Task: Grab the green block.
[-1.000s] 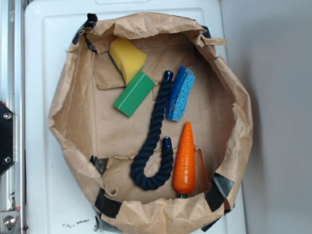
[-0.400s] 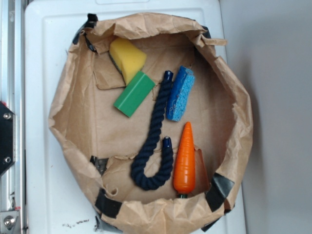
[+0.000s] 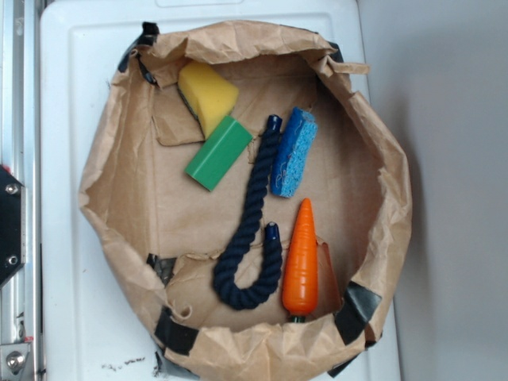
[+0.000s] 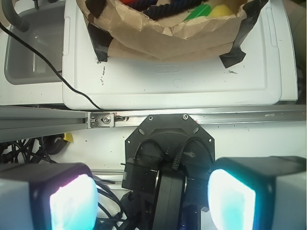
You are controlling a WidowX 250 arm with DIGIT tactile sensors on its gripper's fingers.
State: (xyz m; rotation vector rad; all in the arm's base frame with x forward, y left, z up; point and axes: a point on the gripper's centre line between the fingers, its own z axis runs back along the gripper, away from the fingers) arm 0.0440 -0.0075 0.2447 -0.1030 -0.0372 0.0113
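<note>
The green block (image 3: 219, 152) lies flat and slanted on the brown paper inside the bag-like paper basin (image 3: 119, 198), its upper end touching the yellow wedge sponge (image 3: 206, 95). From the wrist view only its tip (image 4: 197, 11) peeks over the paper rim. My gripper (image 4: 152, 199) is open, its two glowing pads (image 4: 72, 203) wide apart with nothing between them. It hovers over the robot's black base, well short of the basin. The gripper is out of the exterior view.
A dark blue rope (image 3: 250, 230), a blue rough sponge (image 3: 293, 152) and an orange carrot (image 3: 302, 260) also lie in the basin. The basin sits on a white lid (image 4: 172, 81). An aluminium rail (image 4: 57, 117), the black base (image 4: 169, 143) and cables (image 4: 29, 143) lie below the gripper.
</note>
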